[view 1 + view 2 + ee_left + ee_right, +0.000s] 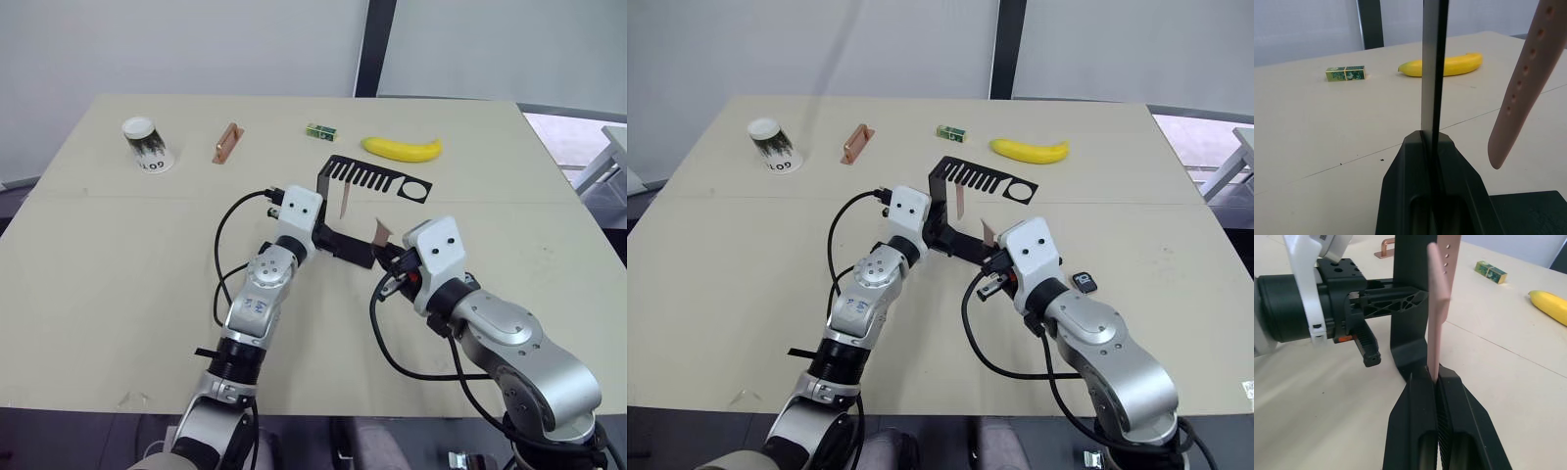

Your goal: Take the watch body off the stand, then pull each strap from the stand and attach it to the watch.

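**Desk:** What's the room like?

**Me:** Pale wall, and a beige table (118,294) carrying a paper cup (147,144), a copper bar (226,143), a green box (320,131) and a banana (402,149), all well clear of the work.

**Desk:** And the claws?

**Me:** My left gripper (1431,147) is closed on the upright of the stand (377,179), steadying it. My right gripper (1436,379) is pinched shut on one strap (1439,308), whose long axis runs straight up away from the fingers.

**Desk:** The other strap?

**Me:** It hangs from the comb arm (347,203), just beside my left gripper.

**Desk:** The watch body?

**Me:** Lying flat on the table (1084,282), off the stand, on the outer side of my right arm (so that arm is nearer). I judge the held strap must travel that way.
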You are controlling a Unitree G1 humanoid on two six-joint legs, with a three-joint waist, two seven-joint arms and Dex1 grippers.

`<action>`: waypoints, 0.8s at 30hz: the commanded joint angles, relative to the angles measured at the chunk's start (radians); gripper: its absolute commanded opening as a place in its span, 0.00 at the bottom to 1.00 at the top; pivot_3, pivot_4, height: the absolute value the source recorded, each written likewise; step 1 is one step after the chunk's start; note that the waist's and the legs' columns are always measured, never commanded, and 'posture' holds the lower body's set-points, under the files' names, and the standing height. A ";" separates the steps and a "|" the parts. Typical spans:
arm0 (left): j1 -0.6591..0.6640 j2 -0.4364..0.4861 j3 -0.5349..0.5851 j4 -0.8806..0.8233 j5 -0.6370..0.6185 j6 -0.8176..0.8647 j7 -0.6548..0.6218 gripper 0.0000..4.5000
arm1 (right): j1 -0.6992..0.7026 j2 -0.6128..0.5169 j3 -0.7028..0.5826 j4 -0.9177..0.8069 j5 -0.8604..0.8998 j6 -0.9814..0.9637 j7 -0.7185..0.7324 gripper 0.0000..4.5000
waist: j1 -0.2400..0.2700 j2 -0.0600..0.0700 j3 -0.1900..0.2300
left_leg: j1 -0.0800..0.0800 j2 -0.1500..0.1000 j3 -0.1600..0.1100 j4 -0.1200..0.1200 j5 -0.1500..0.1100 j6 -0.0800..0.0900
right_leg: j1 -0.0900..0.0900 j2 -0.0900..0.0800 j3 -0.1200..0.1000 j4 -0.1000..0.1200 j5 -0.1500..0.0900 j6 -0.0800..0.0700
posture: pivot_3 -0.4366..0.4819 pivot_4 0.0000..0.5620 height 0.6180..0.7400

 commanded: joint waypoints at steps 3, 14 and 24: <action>0.006 0.039 0.012 -0.091 -0.045 0.038 -0.081 0.52 | -0.005 -0.012 -0.065 -0.018 0.048 -0.027 0.047 0.00 | -0.002 0.000 0.000 | 0.000 0.000 0.000 0.000 0.000 0.000 | 0.000 0.000 0.000 0.000 0.000 0.000 | 0.48 0.27 1.00; 0.068 0.166 0.071 -0.255 -0.137 0.144 -0.205 0.99 | 0.009 -0.061 -0.096 -0.004 0.108 -0.048 0.113 0.00 | -0.001 0.000 0.000 | 0.000 0.000 0.000 0.000 0.000 0.000 | 0.000 0.000 0.000 0.000 0.000 0.000 | 0.48 0.27 1.00; 0.117 0.520 0.247 -0.303 -0.568 0.374 -0.742 0.99 | 0.029 -0.149 -0.240 0.068 0.352 -0.081 0.339 0.00 | -0.006 0.000 0.000 | 0.001 0.001 0.000 -0.001 0.000 -0.001 | 0.000 0.000 0.000 0.001 0.000 -0.001 | 0.48 0.27 1.00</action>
